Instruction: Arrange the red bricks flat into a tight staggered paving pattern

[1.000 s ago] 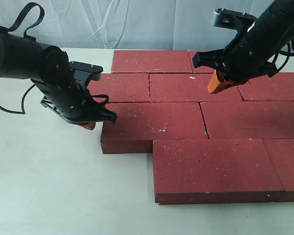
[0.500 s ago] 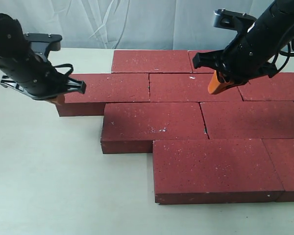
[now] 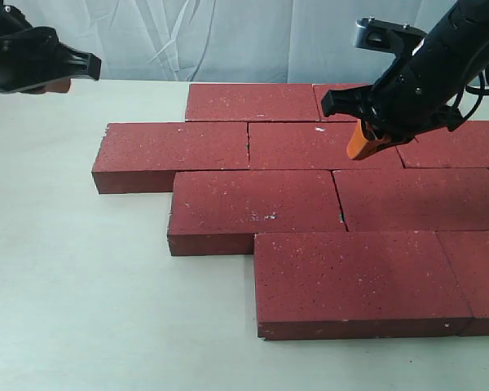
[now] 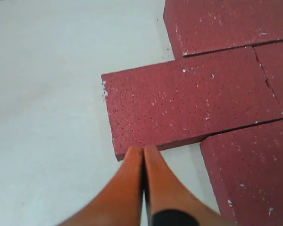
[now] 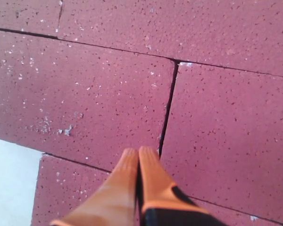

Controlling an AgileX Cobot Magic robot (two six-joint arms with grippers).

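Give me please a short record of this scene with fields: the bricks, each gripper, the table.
red bricks: flat, four staggered rows, narrow joints
left gripper: shut, empty, raised to the left of the pattern
right gripper: shut, empty, over a joint between two bricks; contact unclear
table: off-white

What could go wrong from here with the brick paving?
1. The right pincer hangs shut above the red bricks; if it drops or sweeps sideways, it might push one and open a joint.
2. The leftmost brick juts out with nothing bracing its free end, so a nudge from the shut left pincer could skew it.
3. A thin gap shows between two bricks in the next row; the pattern may not be fully tight.
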